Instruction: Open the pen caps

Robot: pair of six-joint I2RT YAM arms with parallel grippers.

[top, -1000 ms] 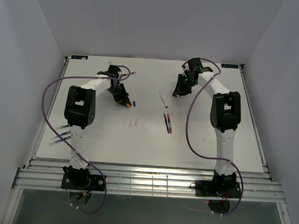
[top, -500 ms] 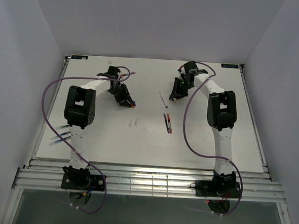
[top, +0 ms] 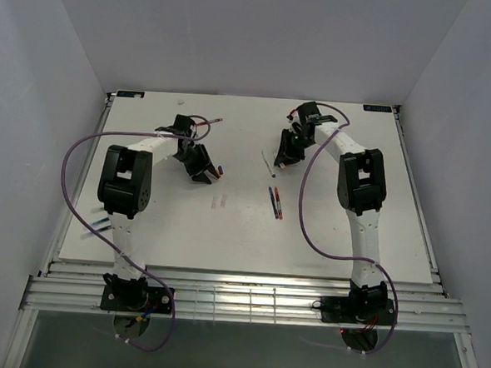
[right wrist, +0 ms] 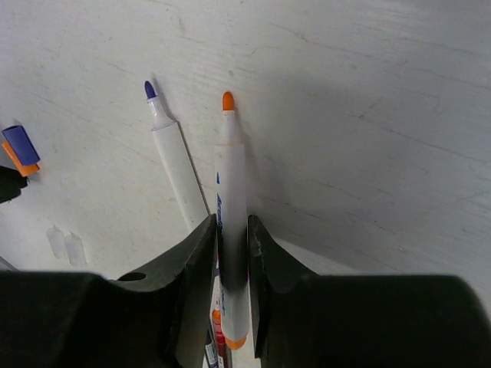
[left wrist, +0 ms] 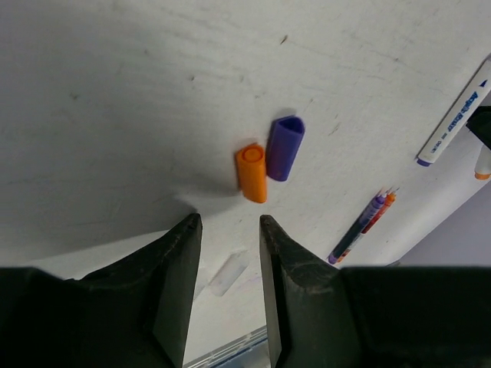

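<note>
An orange cap [left wrist: 252,172] and a blue-purple cap [left wrist: 285,148] lie side by side on the white table, both off their pens; they also show in the top view [top: 217,171] and at the left edge of the right wrist view [right wrist: 19,149]. A red-capped pen lies at the back of the table. My left gripper [left wrist: 226,230] is open and empty, just short of the orange cap [top: 200,169]. My right gripper [right wrist: 230,226] is shut on a white pen barrel with a bare orange tip [right wrist: 231,176], held low over the table [top: 283,156]. An uncapped blue-tipped pen [right wrist: 175,165] lies beside it.
Two capped pens [top: 275,202] lie together mid-table, also in the left wrist view [left wrist: 364,225]. Small clear plastic pieces [left wrist: 229,272] [top: 219,202] lie on the table near the left gripper. More pens [top: 100,223] lie by the table's left edge.
The left gripper has shifted slightly by the two caps, which lie together in front of its open jaws. The right gripper has moved left with its pen, beside the blue-tipped pen.
</note>
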